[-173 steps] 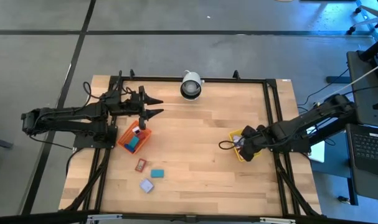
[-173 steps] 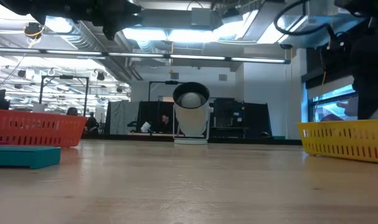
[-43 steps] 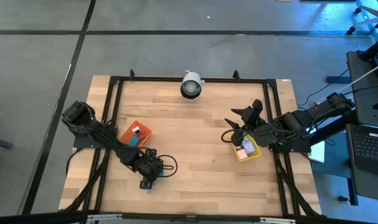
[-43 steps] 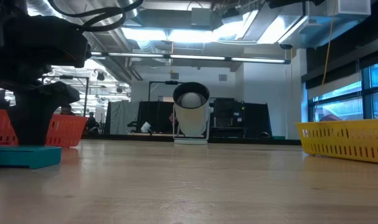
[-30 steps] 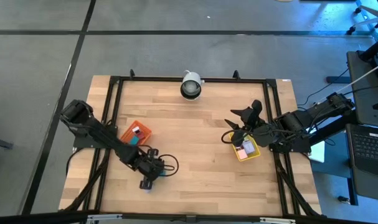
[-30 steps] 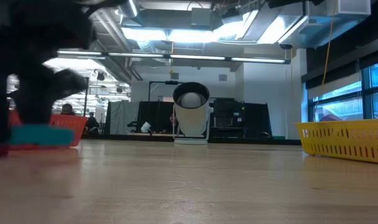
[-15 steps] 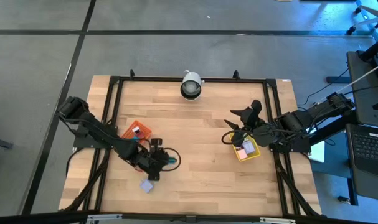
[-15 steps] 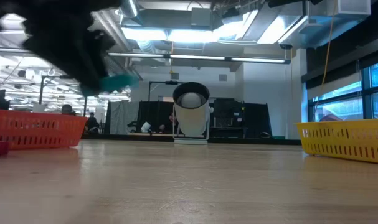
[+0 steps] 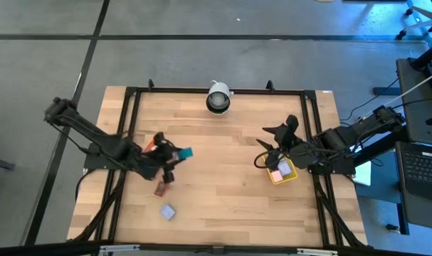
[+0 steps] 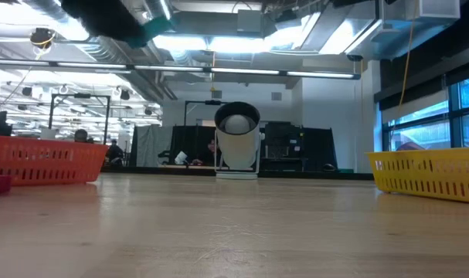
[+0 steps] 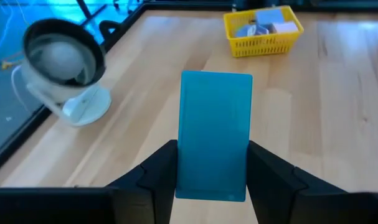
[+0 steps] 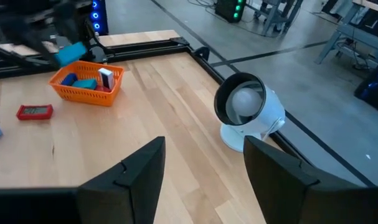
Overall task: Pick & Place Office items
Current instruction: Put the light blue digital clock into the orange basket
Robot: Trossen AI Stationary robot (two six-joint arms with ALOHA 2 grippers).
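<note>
The desk (image 9: 230, 171) is pale wood in jointed planks, edged by a black metal frame, on a grey concrete floor. In the low view the room behind is a wide workshop with ceiling lights, ducts and dark racks.

Nearest the front edge lies a small lavender block (image 9: 167, 211), flat on the wood, and just beyond it a red block (image 9: 161, 189) with a white label. Above them the left tool (image 9: 174, 156) is closed on a teal block (image 11: 213, 134), a thin smooth rectangle with rounded corners, held off the desk by its long sides beside the orange tray (image 12: 87, 82). That tray is a slotted plastic basket holding blue, teal and white-labelled pieces.

Across the desk, the right tool (image 9: 271, 139) hangs with its fingers apart and nothing between them, just beside the yellow tray (image 9: 290, 173), another slotted basket with pink and lavender items inside.

At the far edge stands a white lamp with a round shade, dark inside (image 9: 217, 98).
</note>
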